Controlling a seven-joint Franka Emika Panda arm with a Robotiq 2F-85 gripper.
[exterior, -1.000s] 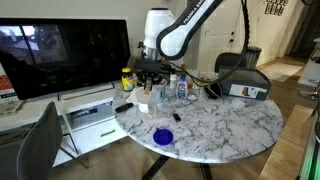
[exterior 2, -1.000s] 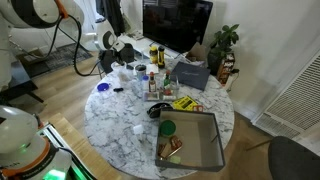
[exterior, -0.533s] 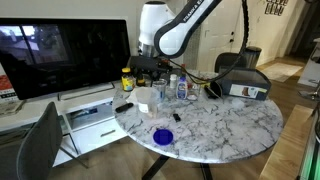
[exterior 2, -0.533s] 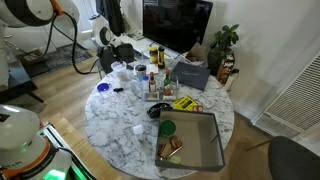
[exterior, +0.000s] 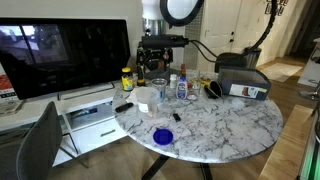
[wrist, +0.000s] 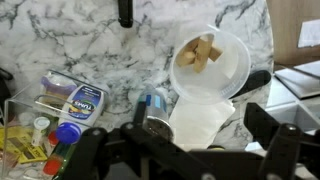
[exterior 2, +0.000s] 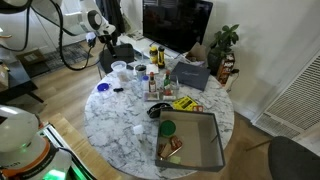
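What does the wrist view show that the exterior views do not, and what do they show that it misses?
Only the wrist view looks down into the white cup, showing the tan pieces inside it, and a bottle's blue label up close. Only the exterior views show the television, the gray tray and the blue dish. Both share the marble table, the cup, the bottles crowded beside it, and the gripper, whose fingers stand wide apart.
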